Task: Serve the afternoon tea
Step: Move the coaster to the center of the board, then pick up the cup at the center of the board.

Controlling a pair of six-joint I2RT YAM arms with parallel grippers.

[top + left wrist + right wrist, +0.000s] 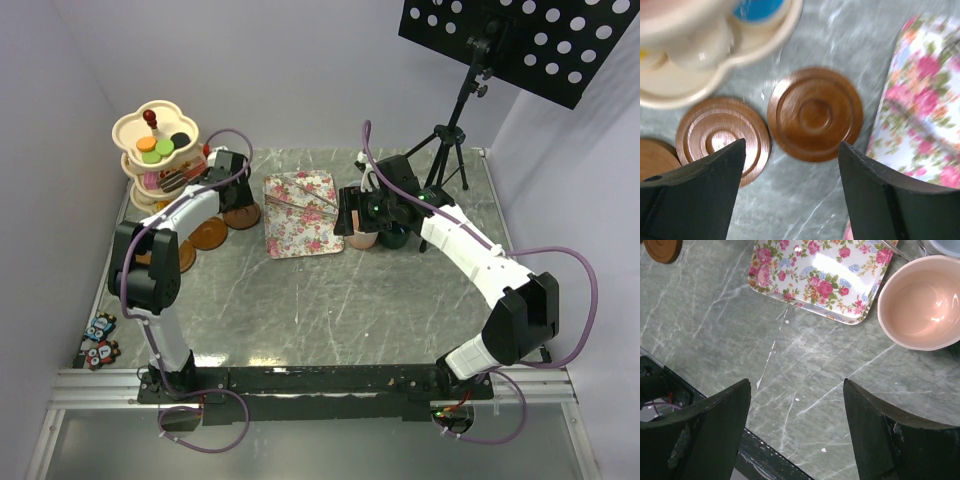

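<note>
The cream three-tier stand (155,150) stands at the far left with macarons on its top tier. Its lower tiers fill the top left corner of the left wrist view. My left gripper (792,150) hangs open and empty over the table just short of two brown saucers (815,114) (722,137); a third saucer (655,157) shows at the left edge. My right gripper (797,390) is open and empty above bare marble, near the pink mug (919,301). A dark green mug (393,237) stands beside the pink one. A light blue mug rim (945,246) peeks in at the corner.
The floral tray (300,213) lies mid-table with metal tongs (300,195) on it, between the saucers and the mugs. A tripod (450,140) with a black perforated board stands at the back right. Small toys (98,340) lie at the left edge.
</note>
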